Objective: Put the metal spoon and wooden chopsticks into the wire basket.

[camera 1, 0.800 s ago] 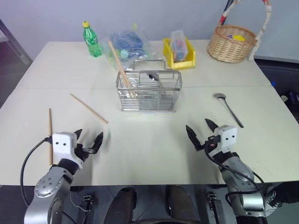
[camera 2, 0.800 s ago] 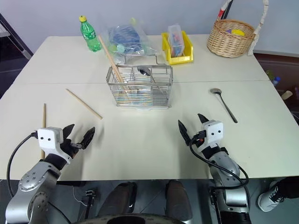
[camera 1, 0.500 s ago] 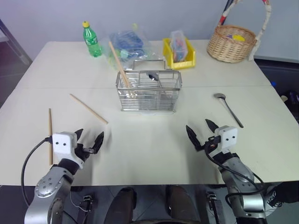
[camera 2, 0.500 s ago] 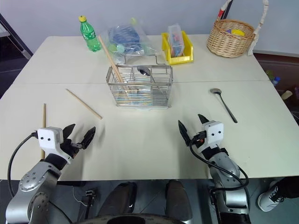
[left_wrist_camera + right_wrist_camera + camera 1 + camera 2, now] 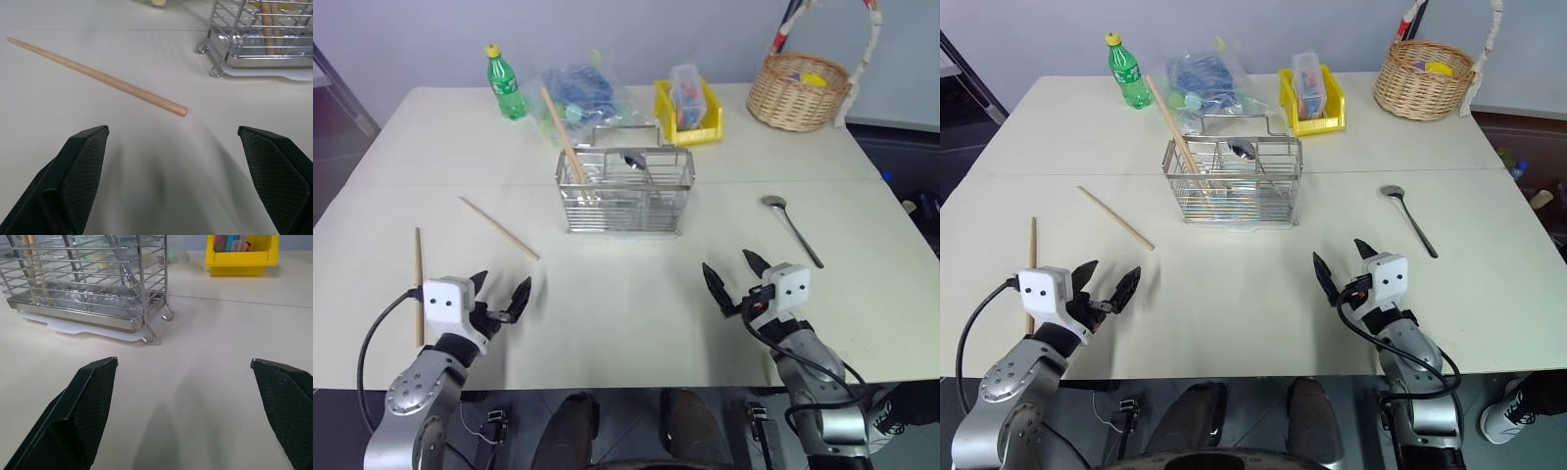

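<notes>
A wide cream table set before a pale wall is seen, with a green bottle, a clear bag, a yellow bin and a wicker basket ranged along its far edge. The wire basket is placed near the middle; two chopsticks are already leaned in its left compartment, and a dark spoon-like utensil is seen inside it too. The task is judged partly done. Two wooden chopsticks are left on the table: one lying diagonally to the left of the wire basket, the other just beside the left gripper. The metal spoon is left flat to the right of the wire basket, beyond the right gripper. Both grippers are held low over the near table with fingers spread wide, and nothing is gripped by either. Three pickups are therefore judged to remain.
</notes>
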